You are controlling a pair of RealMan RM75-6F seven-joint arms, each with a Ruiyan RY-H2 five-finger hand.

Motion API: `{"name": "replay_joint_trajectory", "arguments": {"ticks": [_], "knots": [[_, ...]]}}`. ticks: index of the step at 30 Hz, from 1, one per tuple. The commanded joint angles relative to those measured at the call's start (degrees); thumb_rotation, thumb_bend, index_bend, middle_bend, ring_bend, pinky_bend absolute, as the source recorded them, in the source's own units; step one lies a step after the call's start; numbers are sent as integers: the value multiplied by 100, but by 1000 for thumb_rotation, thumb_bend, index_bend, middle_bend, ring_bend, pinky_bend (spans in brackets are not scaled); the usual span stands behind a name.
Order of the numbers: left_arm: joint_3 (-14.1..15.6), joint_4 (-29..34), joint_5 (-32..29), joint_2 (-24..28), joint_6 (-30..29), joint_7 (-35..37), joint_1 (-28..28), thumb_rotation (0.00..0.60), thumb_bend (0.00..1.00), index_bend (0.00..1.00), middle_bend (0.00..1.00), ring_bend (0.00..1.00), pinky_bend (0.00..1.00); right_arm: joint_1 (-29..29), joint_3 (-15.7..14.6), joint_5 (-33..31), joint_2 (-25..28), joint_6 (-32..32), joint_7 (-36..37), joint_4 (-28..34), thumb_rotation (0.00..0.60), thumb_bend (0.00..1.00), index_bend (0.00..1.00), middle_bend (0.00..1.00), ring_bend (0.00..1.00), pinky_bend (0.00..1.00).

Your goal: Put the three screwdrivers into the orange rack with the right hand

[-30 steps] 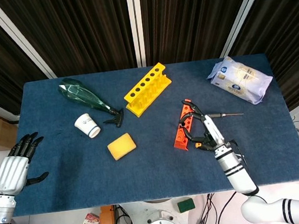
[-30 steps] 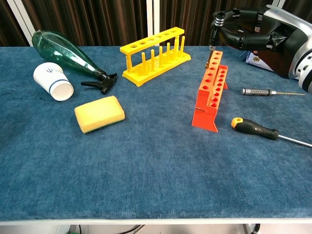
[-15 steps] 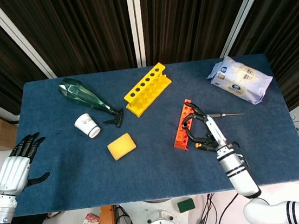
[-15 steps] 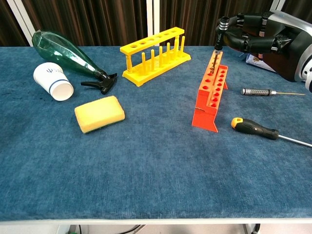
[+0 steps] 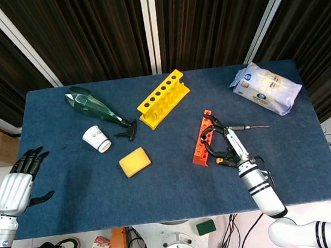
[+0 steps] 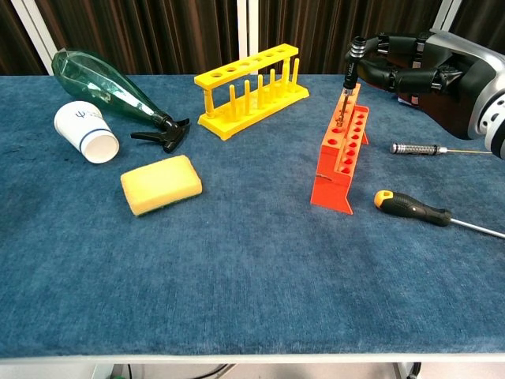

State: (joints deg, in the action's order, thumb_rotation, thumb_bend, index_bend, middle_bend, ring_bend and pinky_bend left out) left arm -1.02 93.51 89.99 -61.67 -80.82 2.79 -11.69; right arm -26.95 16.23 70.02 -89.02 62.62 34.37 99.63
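The orange rack [image 6: 338, 158] stands at centre right, its holes facing up. My right hand [image 6: 422, 69] holds a small black-handled screwdriver [image 6: 353, 65] nearly upright over the rack's far end. The thin shaft points down, and its tip meets the top row of holes; how deep it sits cannot be told. A silver screwdriver [image 6: 417, 148] lies right of the rack. An orange-and-black one [image 6: 413, 207] lies nearer the front. From the head view the right hand [image 5: 226, 147] covers the rack [image 5: 199, 146]'s right side. My left hand [image 5: 17, 184] hovers off the table's left edge, fingers spread.
A yellow rack [image 5: 163, 98] stands at the back centre. A green spray bottle [image 5: 94, 108], a paper cup [image 5: 96, 138] and a yellow sponge [image 5: 134, 161] lie on the left. A white snack bag [image 5: 266, 87] sits at the back right.
My right hand has kept the black-handled screwdriver above the rack's far end and moved it only slightly. The left hand stayed put.
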Motion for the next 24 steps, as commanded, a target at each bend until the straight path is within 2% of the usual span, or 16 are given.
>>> {"name": "replay_joint_trajectory", "arguments": {"ticks": [1,24], "knots": [[-1,-1,-6,1,0,4,2,600,39,119,43,31,186,7,-10,-11,-2,-37,34,-6,600,463,630,68,0,0],[-6,-36,-39,2,37,46,-7,600,40,120,43,31,186,-37,81,-142,-134,-261,145,-237,600,463,631,68,0,0]]}}
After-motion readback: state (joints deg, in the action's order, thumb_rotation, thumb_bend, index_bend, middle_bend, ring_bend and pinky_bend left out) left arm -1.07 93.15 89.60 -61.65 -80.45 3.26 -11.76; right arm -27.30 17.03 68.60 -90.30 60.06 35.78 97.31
